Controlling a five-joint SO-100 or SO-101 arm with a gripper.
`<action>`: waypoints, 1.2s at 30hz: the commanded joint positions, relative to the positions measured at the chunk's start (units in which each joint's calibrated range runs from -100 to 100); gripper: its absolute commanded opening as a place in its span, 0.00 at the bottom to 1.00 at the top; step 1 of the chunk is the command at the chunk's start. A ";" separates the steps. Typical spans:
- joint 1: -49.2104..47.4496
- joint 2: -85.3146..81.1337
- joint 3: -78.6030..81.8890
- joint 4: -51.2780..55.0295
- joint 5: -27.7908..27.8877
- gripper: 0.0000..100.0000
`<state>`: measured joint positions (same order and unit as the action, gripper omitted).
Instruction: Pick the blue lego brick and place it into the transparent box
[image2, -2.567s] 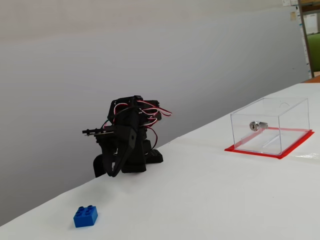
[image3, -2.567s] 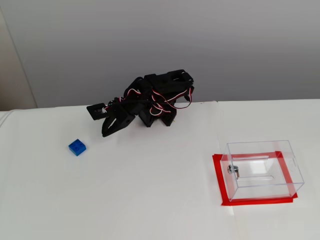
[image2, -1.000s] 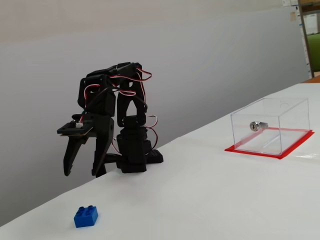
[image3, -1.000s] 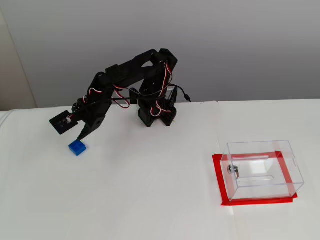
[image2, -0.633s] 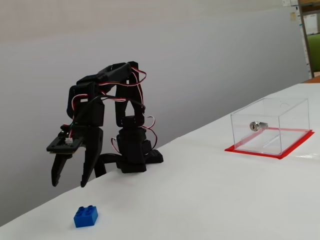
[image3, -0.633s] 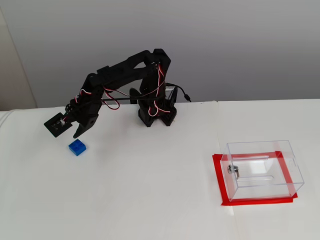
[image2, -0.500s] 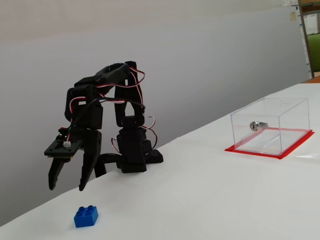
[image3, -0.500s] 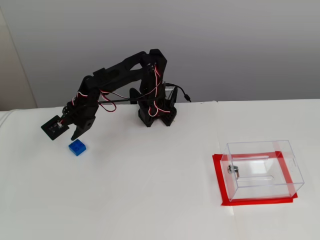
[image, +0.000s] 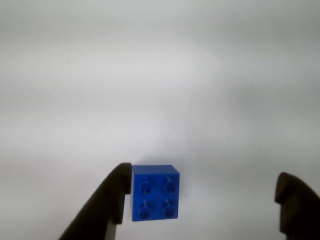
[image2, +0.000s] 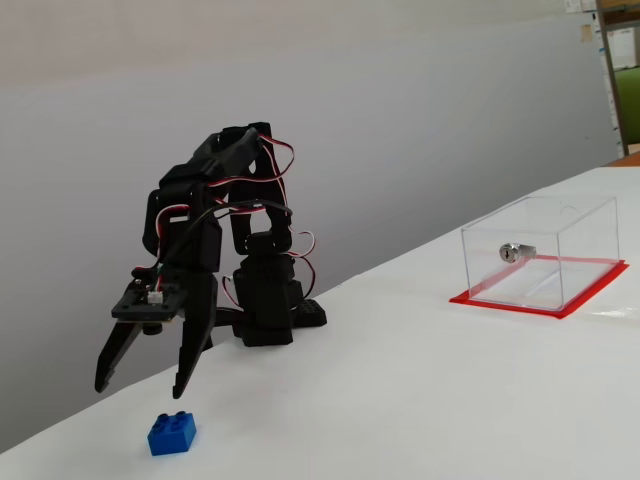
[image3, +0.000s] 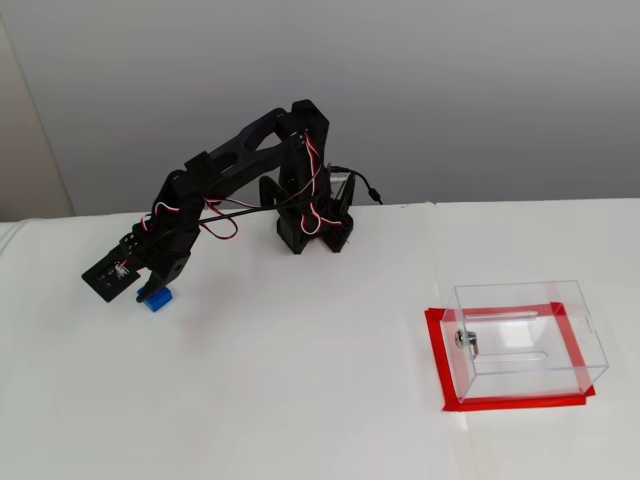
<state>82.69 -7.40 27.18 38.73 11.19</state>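
The blue lego brick (image: 155, 192) lies studs-up on the white table, between my open fingers and close to the left finger (image: 107, 205) in the wrist view. My gripper (image: 202, 177) is open and empty. In a fixed view the gripper (image2: 142, 388) points down and hovers just above the brick (image2: 171, 433), apart from it. In another fixed view the brick (image3: 155, 300) peeks out under the gripper (image3: 148, 290). The transparent box (image2: 545, 255), with its silver lock (image2: 513, 251) and red base (image2: 520, 305), stands far to the right. It also shows at the right of the other fixed view (image3: 525, 335).
The arm's black base (image3: 312, 235) stands at the back of the white table (image3: 300, 400). The table's back edge runs close to the brick in a fixed view (image2: 60, 450). A grey wall (image2: 400, 120) is behind.
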 joint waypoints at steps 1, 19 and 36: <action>-0.44 -0.28 0.84 -2.87 0.19 0.32; -0.44 7.02 1.66 -4.35 3.74 0.26; 1.85 6.93 5.27 -1.05 4.11 0.26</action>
<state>83.55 0.47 32.74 36.68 15.14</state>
